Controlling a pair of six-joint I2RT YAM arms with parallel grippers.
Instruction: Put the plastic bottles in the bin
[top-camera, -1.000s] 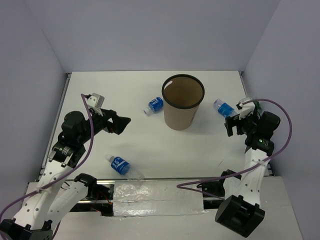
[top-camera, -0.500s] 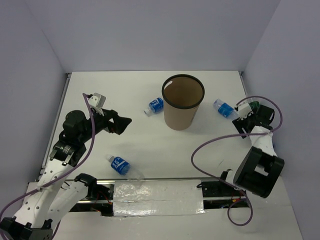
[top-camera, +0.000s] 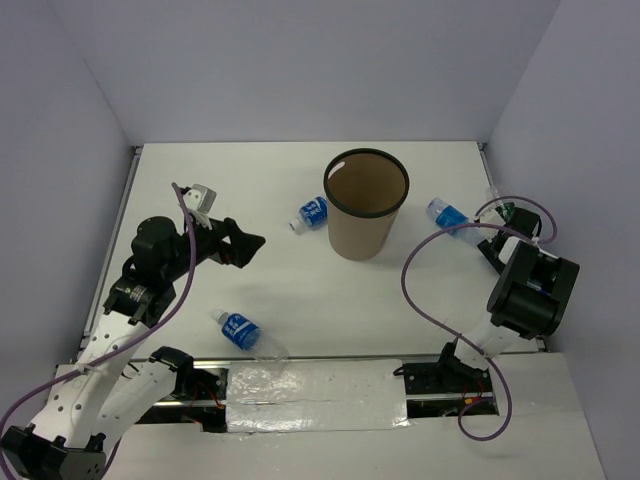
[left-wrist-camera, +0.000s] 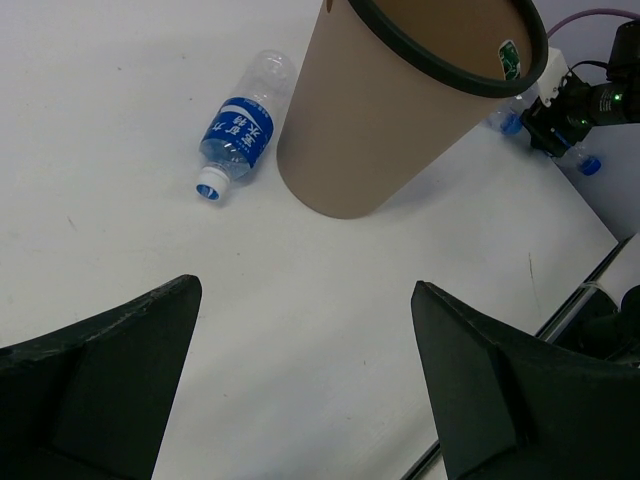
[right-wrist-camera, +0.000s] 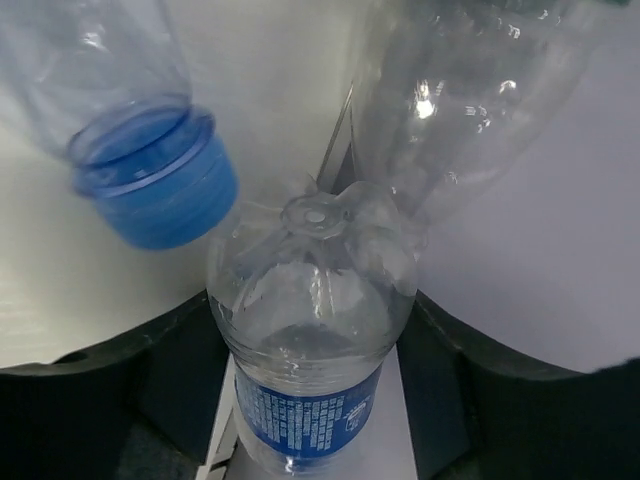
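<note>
Folding down since a second ago, the right arm (top-camera: 525, 290) now hunches at the worktop's (top-camera: 300, 280) right edge. Four smooth clear blue-labelled bottles lie flat: one near-left (top-camera: 238, 328), one between the right gripper's (right-wrist-camera: 310, 300) jaws (right-wrist-camera: 300, 400), which may not be pinching yet, and one (left-wrist-camera: 240, 130) on either side of the tapered brown bin (top-camera: 365, 232). The left gripper (left-wrist-camera: 305, 290) hovers with jaws wide apart.

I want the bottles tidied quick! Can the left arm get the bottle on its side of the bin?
Probably yes. The left pincer is open and faces that bottle, with only bare table between them. The bin stands beyond the bottle, not in the way.
</note>
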